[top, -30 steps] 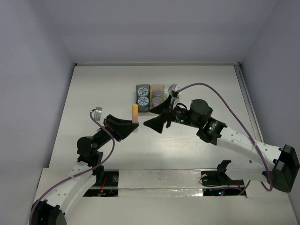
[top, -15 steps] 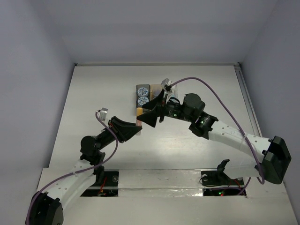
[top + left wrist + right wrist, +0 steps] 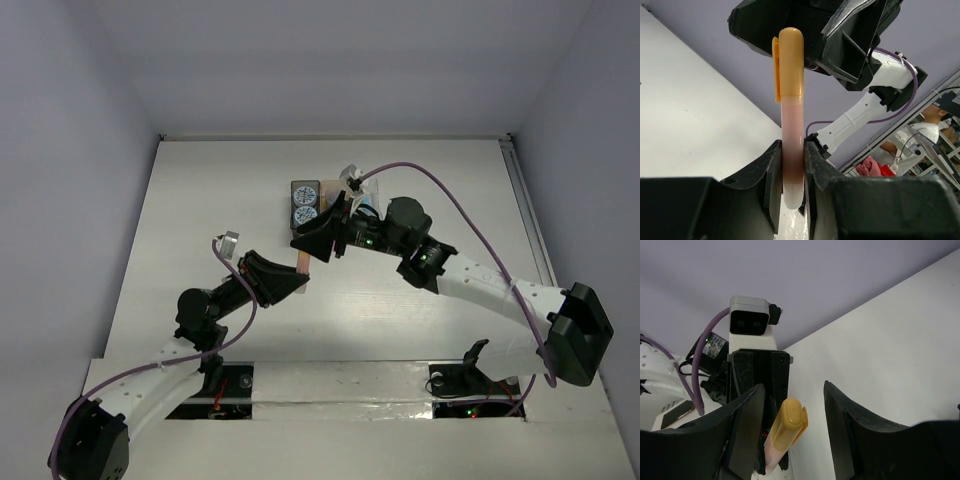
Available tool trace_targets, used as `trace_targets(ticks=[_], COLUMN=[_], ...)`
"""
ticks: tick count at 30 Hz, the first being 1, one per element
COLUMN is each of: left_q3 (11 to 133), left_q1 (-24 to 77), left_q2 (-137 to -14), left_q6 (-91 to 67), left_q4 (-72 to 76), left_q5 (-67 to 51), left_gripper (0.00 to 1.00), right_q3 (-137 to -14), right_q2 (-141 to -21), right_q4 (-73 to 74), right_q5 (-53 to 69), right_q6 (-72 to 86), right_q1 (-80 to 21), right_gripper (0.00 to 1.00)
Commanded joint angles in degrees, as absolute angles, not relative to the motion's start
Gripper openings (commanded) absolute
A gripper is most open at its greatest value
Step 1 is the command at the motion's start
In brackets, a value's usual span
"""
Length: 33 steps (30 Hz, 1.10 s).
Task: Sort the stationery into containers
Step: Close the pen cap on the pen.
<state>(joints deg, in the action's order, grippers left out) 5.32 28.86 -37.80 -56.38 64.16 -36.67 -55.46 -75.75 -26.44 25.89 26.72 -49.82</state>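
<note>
A stick of stationery, a marker with a pale pink barrel [image 3: 791,125] and an orange clipped cap [image 3: 791,60], stands upright in my left gripper [image 3: 791,150], which is shut on the barrel. In the top view the marker [image 3: 301,260] is just in front of the containers [image 3: 305,205]. My right gripper [image 3: 792,405] is open, one jaw on each side of the orange cap [image 3: 788,422] with a gap on both sides. The dark grey box holds two round patterned discs [image 3: 304,213]. The right arm covers most of the other two boxes.
The right arm [image 3: 470,285] reaches across from the lower right with its purple cable [image 3: 440,190] arching above it. The left arm [image 3: 200,315] comes in from the lower left. White walls close off the table [image 3: 200,200] at the back and sides.
My right gripper has swung left from over the boxes to the marker's cap, and its jaws have narrowed. The left gripper has carried the marker slightly nearer and to the right.
</note>
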Motion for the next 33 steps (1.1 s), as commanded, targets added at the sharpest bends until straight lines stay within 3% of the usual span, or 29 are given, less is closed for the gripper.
trace_targets(ticks=[1,5,6,11,13,17,20,21,22,33], left_q3=[6.5,6.5,6.5,6.8,6.9,7.7,8.7,9.3,9.7,22.1], left_q1=[29.2,29.2,29.2,29.2,29.2,29.2,29.2,29.2,29.2,28.4], left_q2=[-37.8,-37.7,-37.7,-37.4,-37.4,-37.7,-38.4,-38.7,-38.8,-39.2], left_q6=[-55.3,-55.3,-55.3,-55.3,-55.4,-55.1,-55.3,-55.3,-55.2,-49.1], left_q4=[69.1,69.3,69.3,69.4,69.4,69.5,70.4,70.9,71.1,63.1], left_q5=[-36.2,-36.1,-35.9,-35.8,-35.9,-35.6,-35.6,-35.4,-35.2,-33.4], left_gripper=[0.00,0.00,0.00,0.00,0.00,0.00,0.00,0.00,0.00,0.00], right_q3=[-58.3,-57.8,-57.7,-57.4,-57.2,-56.7,-56.0,-55.8,-55.5,-47.6], right_q2=[-75.8,-75.9,-75.8,-76.0,-76.2,-76.4,-76.6,-76.6,-76.6,-78.4], right_q4=[-30.8,-31.2,-31.2,-31.4,-31.6,-32.4,-33.2,-33.7,-34.2,-39.6], right_q5=[27.2,27.4,27.4,27.9,28.1,29.1,29.9,30.4,30.9,34.2], right_q6=[27.6,28.0,28.1,28.8,29.3,30.1,30.7,31.0,31.4,35.9], right_q1=[-49.6,-49.6,-49.6,-49.6,-49.6,-49.6,-49.6,-49.6,-49.6,-51.7], right_gripper=[0.55,0.52,0.45,0.38,0.31,0.29,0.16,0.05,0.00,0.00])
